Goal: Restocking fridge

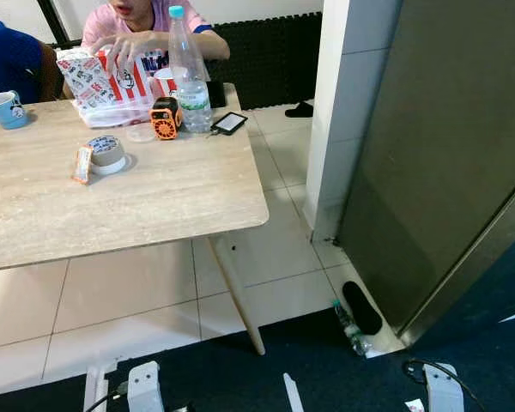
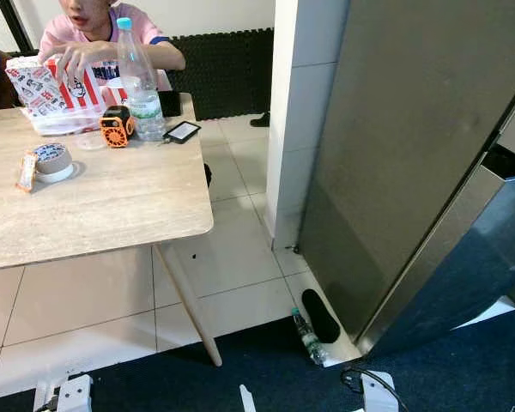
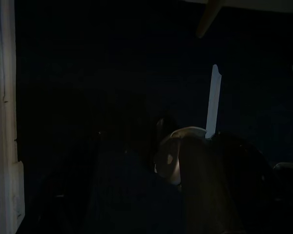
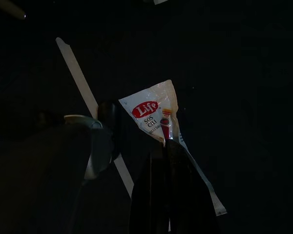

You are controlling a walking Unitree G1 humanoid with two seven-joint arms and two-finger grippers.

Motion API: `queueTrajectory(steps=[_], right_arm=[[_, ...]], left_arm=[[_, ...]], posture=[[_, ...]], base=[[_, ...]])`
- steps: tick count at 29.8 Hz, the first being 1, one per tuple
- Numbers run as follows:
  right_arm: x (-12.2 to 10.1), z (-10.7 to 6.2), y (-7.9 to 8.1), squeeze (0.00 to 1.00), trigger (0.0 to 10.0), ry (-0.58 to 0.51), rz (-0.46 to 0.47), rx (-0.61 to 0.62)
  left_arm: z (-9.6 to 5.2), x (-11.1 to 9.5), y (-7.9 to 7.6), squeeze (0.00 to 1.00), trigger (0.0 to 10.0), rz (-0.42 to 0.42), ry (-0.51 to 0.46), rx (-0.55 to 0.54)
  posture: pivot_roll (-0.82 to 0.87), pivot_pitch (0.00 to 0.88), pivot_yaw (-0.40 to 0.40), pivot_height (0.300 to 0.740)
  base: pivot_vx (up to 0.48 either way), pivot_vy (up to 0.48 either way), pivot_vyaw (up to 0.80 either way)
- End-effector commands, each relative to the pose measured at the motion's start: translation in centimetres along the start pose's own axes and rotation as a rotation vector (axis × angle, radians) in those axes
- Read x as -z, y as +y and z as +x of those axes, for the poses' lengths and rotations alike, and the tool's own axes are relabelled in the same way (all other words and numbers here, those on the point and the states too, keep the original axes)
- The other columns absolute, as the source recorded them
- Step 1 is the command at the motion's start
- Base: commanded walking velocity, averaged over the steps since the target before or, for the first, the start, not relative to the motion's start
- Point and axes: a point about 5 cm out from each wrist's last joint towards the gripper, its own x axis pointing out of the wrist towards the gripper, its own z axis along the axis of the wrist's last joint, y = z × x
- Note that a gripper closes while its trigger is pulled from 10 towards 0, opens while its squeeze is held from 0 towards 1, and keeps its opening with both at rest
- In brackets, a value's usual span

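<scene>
Low, right arm hanging, fingers (image 4: 168, 161) clenched on sauce sachet (image 4: 154, 112), left arm idle, grip unclear.

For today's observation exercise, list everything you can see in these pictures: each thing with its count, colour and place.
Table: one, pale wood-grain, left.
Water bottle: one, clear, blue cap, upright at the table's far edge.
Small device: one, orange and black, beside the bottle.
Phone: one, dark, right of the bottle.
Tape roll: one, grey, on the table.
Mug: one, light blue, far left.
Printed bag: one, red and white, under a person's hand.
Fridge: one, grey steel, right.
Small bottle: one, lying on the floor by the fridge.
Chilli sauce sachet: one, white and red, in the right gripper, jaws shut on it.
Left gripper: hanging idle, dark.
</scene>
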Motion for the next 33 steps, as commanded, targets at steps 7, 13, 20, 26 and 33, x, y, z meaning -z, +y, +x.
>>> queueTrajectory(steps=[7,13,20,26,33], right_arm=[[0.4,0.0,-0.2,0.00,10.0,0.001,-0.009,0.006],[0.7,-0.1,-0.9,0.00,10.0,0.004,-0.012,0.015],[0.8,-0.1,-1.1,0.00,10.0,0.007,-0.013,0.017],[0.8,-0.1,-1.2,0.00,10.0,0.008,-0.016,0.016],[0.6,-0.1,-1.1,0.00,10.0,0.004,-0.017,0.015]], left_arm=[[-0.1,0.5,0.2,0.00,10.0,0.010,0.024,-0.008],[-0.1,0.4,0.2,0.00,10.0,0.014,0.024,-0.005],[-0.1,0.5,0.2,0.00,10.0,0.010,0.026,-0.002],[-0.1,0.7,0.2,0.00,10.0,0.007,0.031,-0.001],[-0.1,0.6,0.2,0.00,10.0,0.005,0.030,-0.001]], posture=[[0.00,0.000,0.024,0.740],[0.00,0.000,0.024,0.740],[0.00,0.000,0.024,0.740],[0.00,0.000,0.023,0.740],[0.00,0.000,0.026,0.740]], base=[[0.000,0.000,0.00],[0.000,0.000,0.00],[0.000,0.000,0.00],[0.000,0.000,0.00],[0.000,0.000,0.00]])
